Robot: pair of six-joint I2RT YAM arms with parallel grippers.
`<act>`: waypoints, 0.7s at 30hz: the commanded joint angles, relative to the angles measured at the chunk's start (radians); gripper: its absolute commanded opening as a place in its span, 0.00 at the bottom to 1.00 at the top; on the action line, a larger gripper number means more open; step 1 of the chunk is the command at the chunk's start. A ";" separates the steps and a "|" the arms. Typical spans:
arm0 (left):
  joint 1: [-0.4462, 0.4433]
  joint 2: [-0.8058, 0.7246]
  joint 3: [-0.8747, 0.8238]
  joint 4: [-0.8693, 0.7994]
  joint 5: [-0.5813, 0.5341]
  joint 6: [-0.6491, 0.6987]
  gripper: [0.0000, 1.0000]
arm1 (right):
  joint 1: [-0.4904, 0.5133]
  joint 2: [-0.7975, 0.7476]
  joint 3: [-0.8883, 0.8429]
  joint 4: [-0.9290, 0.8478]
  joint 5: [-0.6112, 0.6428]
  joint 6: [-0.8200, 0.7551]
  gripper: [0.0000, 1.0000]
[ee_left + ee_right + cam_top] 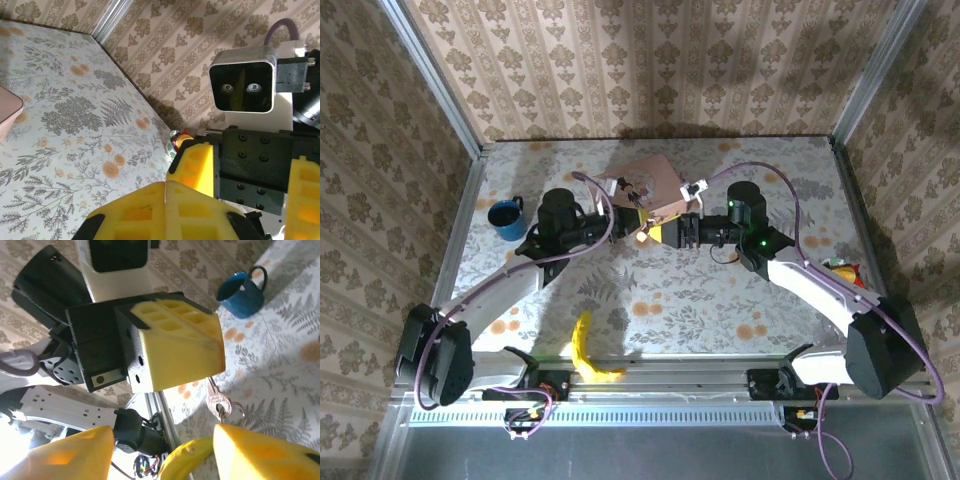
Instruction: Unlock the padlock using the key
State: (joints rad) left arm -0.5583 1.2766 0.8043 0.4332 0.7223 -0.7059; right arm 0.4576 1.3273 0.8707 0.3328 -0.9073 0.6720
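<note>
No text, label or number is legible anywhere.

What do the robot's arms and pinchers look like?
Each arm is white with black joints, and a purple cable runs along it. The left gripper and right gripper have chunky yellow fingers with square pockets, like waffles, on black bodies. The right arm shows green lights.

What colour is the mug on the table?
The mug is dark blue; the right wrist view shows it best.
</note>
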 commanded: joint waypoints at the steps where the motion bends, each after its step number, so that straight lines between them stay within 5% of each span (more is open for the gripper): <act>1: 0.003 -0.013 -0.008 0.090 0.048 -0.060 0.00 | -0.007 0.049 0.017 0.161 -0.084 0.084 0.60; 21: 0.021 -0.051 -0.045 0.185 0.074 -0.167 0.00 | -0.017 0.130 0.018 0.297 -0.091 0.134 0.44</act>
State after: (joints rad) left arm -0.5323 1.2495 0.7639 0.5716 0.7650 -0.8452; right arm 0.4446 1.4429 0.8742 0.5678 -0.9874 0.7937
